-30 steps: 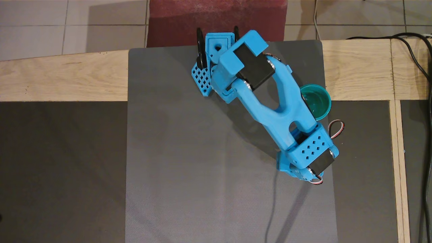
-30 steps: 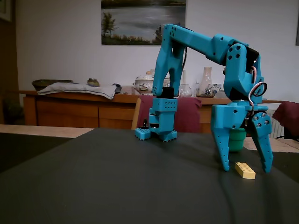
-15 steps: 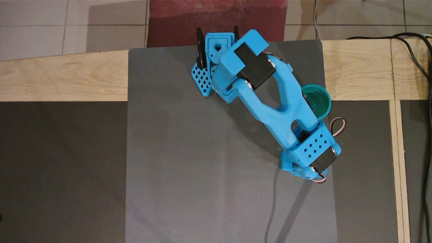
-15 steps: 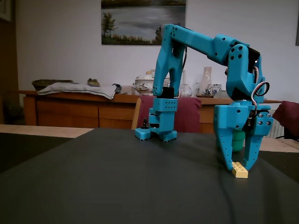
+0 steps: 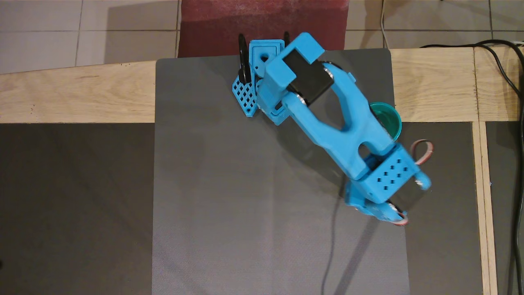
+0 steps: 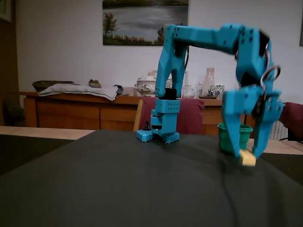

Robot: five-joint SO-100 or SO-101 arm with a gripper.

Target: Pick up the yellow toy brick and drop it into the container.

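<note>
The yellow toy brick (image 6: 247, 158) is held just above the mat, in front of the container in the fixed view. In the overhead view it is hidden under the arm. My blue gripper (image 6: 246, 156) points straight down, with one finger on each side of the brick. The jaws are nearly closed and the brick's lower half shows below the fingertips. The fingers grip it. The container, a teal-green cup (image 5: 389, 121), stands upright at the mat's right edge. The arm half covers it from above. It also shows in the fixed view (image 6: 245, 135), just behind the gripper.
The arm's base (image 5: 256, 78) is clamped at the far edge of the grey mat (image 5: 245, 205). A thin shadow (image 5: 332, 246) runs down the mat from the gripper. Black cables (image 5: 511, 82) lie along the wooden table's right side.
</note>
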